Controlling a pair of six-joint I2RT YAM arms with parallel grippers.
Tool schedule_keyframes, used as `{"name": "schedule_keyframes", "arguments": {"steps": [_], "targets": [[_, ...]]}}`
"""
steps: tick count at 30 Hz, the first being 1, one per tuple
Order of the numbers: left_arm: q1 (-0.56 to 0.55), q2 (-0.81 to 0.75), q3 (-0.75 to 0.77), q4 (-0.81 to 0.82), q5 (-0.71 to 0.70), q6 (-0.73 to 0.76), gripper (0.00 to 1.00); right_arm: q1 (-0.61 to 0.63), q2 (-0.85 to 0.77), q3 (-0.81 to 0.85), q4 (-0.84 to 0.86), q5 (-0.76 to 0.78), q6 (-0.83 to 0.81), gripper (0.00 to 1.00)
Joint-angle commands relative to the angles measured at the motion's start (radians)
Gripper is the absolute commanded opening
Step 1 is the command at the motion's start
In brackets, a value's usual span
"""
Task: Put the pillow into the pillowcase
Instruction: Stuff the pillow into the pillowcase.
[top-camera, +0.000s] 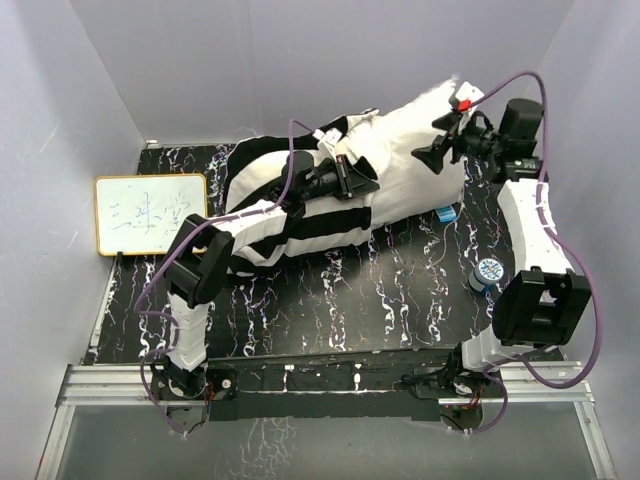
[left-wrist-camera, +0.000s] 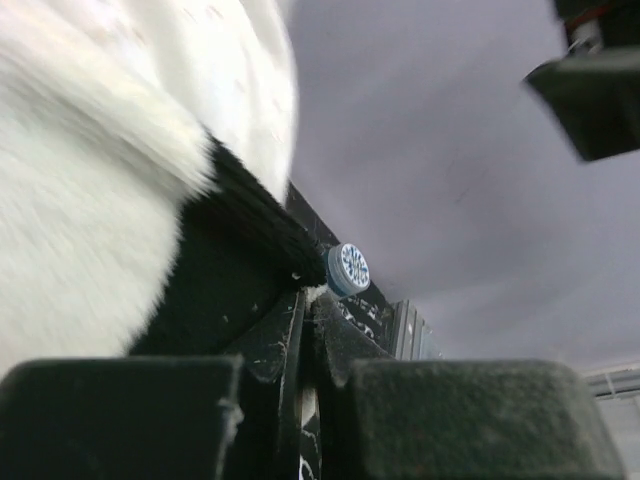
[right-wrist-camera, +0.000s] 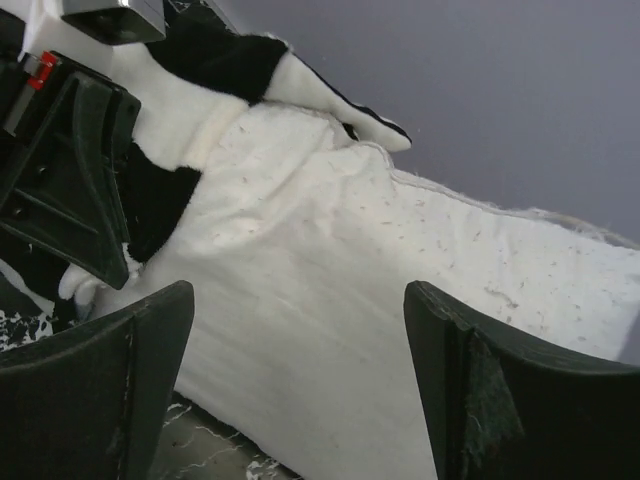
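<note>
The white pillow lies across the back of the table, its left part inside the black-and-white striped pillowcase. My left gripper is at the pillowcase's mouth, shut on the edge of a black stripe; its jaws meet with fabric at the tips. My right gripper is at the pillow's right end. In the right wrist view it stands wide open over the bare pillow, holding nothing. The pillowcase and the left gripper lie beyond it.
A small whiteboard leans at the table's left edge. A blue-and-white round roll sits on the right of the marbled black tabletop, and a small blue item lies by the pillow's front edge. Grey walls enclose the table.
</note>
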Motion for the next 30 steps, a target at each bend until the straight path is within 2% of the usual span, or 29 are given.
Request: {"name": "schedule_keyframes", "arguments": {"steps": [1, 4, 7, 12, 15, 18, 19, 20, 22, 23, 25, 26, 28, 30], "targets": [[-0.043, -0.116, -0.077, -0.124, 0.082, 0.127, 0.0, -0.005, -0.022, 0.156, -0.345, -0.197, -0.322, 0.93], [-0.07, -0.161, -0.145, -0.146, 0.086, 0.164, 0.0, -0.003, -0.025, 0.125, -0.32, -0.193, -0.362, 1.0], [-0.093, -0.191, -0.184, -0.174, 0.086, 0.193, 0.0, -0.003, 0.012, 0.087, -0.265, -0.174, -0.429, 0.99], [-0.116, -0.234, -0.222, -0.213, 0.086, 0.228, 0.0, 0.005, 0.114, 0.106, -0.256, -0.14, -0.683, 0.99], [-0.118, -0.262, -0.256, -0.214, 0.085, 0.234, 0.0, 0.014, 0.155, 0.123, -0.281, -0.053, -0.82, 0.99], [-0.118, -0.291, -0.278, -0.221, 0.082, 0.245, 0.0, 0.019, 0.174, 0.114, -0.318, 0.026, -0.872, 0.98], [-0.118, -0.297, -0.28, -0.223, 0.081, 0.247, 0.0, 0.025, 0.181, 0.114, -0.364, 0.039, -0.893, 0.91], [-0.118, -0.303, -0.275, -0.23, 0.077, 0.253, 0.0, 0.032, 0.19, 0.116, -0.415, 0.043, -0.914, 0.79], [-0.118, -0.317, -0.249, -0.245, 0.058, 0.27, 0.0, 0.054, 0.199, 0.101, -0.537, 0.014, -0.946, 0.45], [-0.118, -0.318, -0.228, -0.249, 0.048, 0.278, 0.0, 0.067, 0.194, 0.08, -0.582, -0.015, -0.954, 0.32], [-0.117, -0.312, -0.149, -0.262, 0.026, 0.293, 0.0, 0.103, 0.162, 0.012, -0.634, -0.092, -0.936, 0.14], [-0.117, -0.301, -0.074, -0.269, 0.009, 0.298, 0.0, 0.151, 0.137, -0.025, -0.639, -0.14, -0.905, 0.09], [-0.117, -0.256, 0.068, -0.275, -0.011, 0.306, 0.0, 0.233, 0.059, -0.093, -0.573, -0.222, -0.764, 0.08], [-0.115, -0.183, 0.245, -0.282, -0.013, 0.299, 0.0, 0.324, -0.03, -0.146, -0.352, -0.246, -0.489, 0.08]]}}
